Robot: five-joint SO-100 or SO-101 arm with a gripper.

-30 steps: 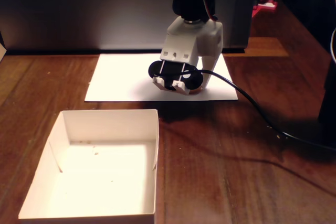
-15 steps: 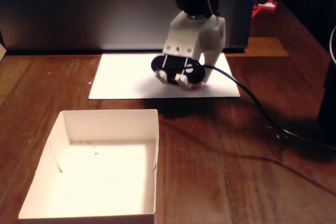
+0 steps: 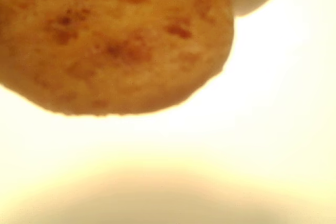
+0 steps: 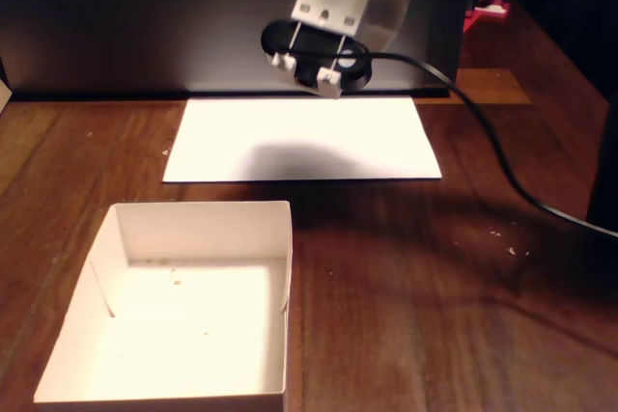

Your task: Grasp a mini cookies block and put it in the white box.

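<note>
The cookie (image 3: pixel 113 40) fills the upper left of the wrist view, blurred and very close to the lens, with bright white paper below it. That suggests the fingers (image 4: pixel 319 69) are clamped on it, though the fixed view hides the contact. There the gripper hangs high above the paper sheet (image 4: pixel 301 139), which lies bare on the tabletop (image 4: pixel 435 287). The box (image 4: pixel 193 229) sits empty, nearer the camera and to the left. So the pickup looks done; carrying and dropping remain. The cookie is round, with no clear long axis; its flat face is turned toward the wrist camera.
</note>
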